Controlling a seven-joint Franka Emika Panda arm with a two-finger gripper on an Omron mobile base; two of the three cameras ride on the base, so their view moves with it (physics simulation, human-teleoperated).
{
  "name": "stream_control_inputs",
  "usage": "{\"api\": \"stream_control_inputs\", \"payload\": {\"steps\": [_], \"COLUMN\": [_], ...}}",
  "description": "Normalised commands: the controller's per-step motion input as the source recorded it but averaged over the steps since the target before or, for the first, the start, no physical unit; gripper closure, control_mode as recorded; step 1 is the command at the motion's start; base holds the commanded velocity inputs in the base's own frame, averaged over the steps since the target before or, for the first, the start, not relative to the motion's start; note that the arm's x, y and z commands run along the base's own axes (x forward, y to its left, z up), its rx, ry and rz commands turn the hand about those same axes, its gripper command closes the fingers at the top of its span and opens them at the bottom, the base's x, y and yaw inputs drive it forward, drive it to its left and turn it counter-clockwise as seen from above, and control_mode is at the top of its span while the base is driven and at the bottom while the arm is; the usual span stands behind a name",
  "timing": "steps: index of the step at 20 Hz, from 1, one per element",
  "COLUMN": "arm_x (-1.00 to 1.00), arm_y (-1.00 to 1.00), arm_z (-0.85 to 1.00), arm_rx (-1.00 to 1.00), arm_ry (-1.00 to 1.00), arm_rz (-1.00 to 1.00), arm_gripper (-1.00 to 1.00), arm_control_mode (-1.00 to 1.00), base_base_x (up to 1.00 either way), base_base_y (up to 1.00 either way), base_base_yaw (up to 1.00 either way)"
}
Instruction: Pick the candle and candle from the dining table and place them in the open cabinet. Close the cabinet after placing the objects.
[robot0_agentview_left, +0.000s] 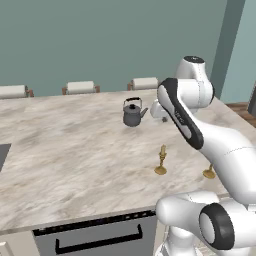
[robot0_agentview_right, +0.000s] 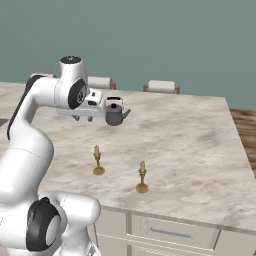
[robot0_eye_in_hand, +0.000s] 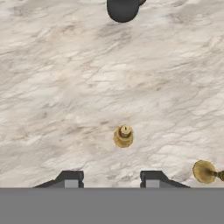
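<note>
Centre frame in the hand view, the left candle (robot0_eye_in_hand: 124, 136) stands upright on the table (robot0_eye_in_hand: 52, 87), right candle (robot0_eye_in_hand: 205, 171) lower right; the end effector (robot0_eye_in_hand: 111, 179) hovers above, fingers spread, lining up its first grab.

A plain teal wall (robot0_agentview_left: 100, 40) fills the upper frame. Three cream-backed chairs (robot0_agentview_left: 80, 87) line the far edge below it. Wooden floor (robot0_agentview_right: 245, 120) shows at right; cream drawer fronts (robot0_agentview_right: 165, 231) sit at the bottom.

No readable text, label, brand or number appears anywhere, as far as these coarse renders show.
</note>
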Motion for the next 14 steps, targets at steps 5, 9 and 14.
{"api": "stream_control_inputs", "payload": {"steps": [5, 9, 14], "arm_x": [-0.18, -0.33, -0.35], "arm_y": [-0.02, -0.31, -0.34], "arm_z": [0.00, -0.06, -0.10], "arm_rx": [0.00, 0.00, 0.00], "arm_ry": [-0.02, -0.04, 0.00], "arm_rz": [-0.01, -0.14, -0.18], "arm_gripper": [-1.00, -1.00, -1.00], "arm_control_mode": [-1.00, -1.00, -1.00], "base_base_x": [0.00, 0.00, 0.00], "base_base_y": [0.00, 0.00, 0.00], "base_base_yaw": [0.00, 0.00, 0.00]}}
